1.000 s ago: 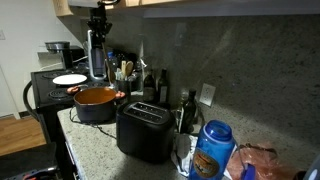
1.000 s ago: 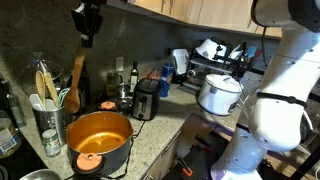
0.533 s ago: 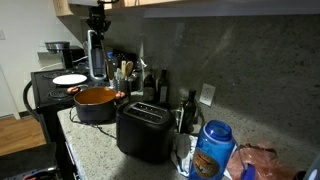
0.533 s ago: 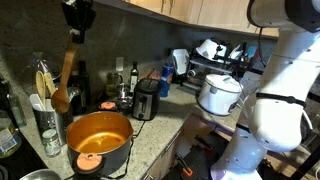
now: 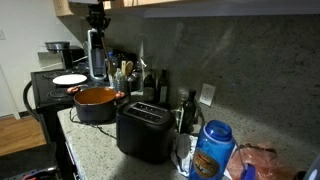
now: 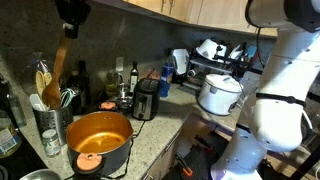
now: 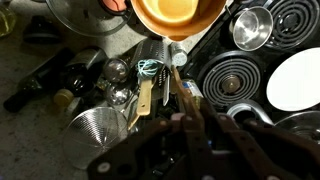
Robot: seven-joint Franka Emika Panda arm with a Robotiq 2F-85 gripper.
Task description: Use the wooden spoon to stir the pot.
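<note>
The gripper (image 6: 69, 22) is hanging high above the granite bench (image 6: 160, 128), its fingers clenched on the handle of the wooden spoon (image 6: 55, 72). The spoon is dangling bowl-down near the utensil jar (image 6: 46, 122). The pot (image 6: 100, 135) is sitting on the bench just beside that jar, showing its orange inside. The black toaster (image 5: 143, 132) is standing next to the pot.

Exterior view low, at end of worktop (image 5: 92, 142): toaster (image 5: 143, 130) close, pot (image 5: 96, 102) behind, stove (image 5: 45, 95) farthest.
Exterior view from opposite end, higher: pot (image 6: 98, 140) nearest, toaster (image 6: 146, 100) beyond.
Both share pot, toaster.
Wrist view looks steeply down from high up: pot (image 7: 178, 15) at top edge, stove (image 7: 240, 75) right.
</note>
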